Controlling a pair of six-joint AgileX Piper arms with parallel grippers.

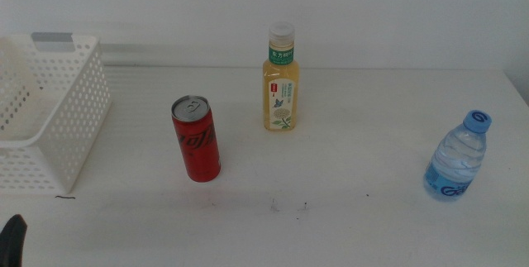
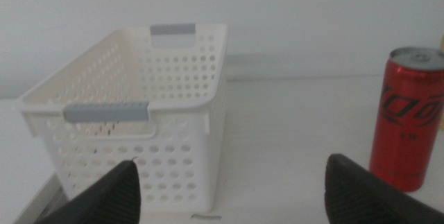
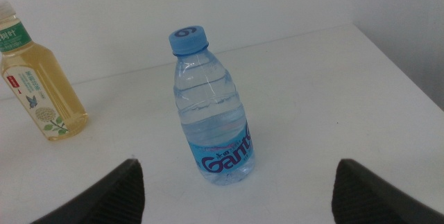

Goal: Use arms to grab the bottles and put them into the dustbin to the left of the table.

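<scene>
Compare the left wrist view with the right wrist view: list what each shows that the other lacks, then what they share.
Only the left wrist view shows the white perforated plastic basket with grey-marked rim and the slim red soda can, both ahead of the open left gripper. Only the right wrist view shows the small clear water bottle with blue cap, standing ahead of the open right gripper. Both show the plain white tabletop, the yellow tea bottle (only a sliver of it in the left wrist view) and two dark fingers holding nothing.
</scene>
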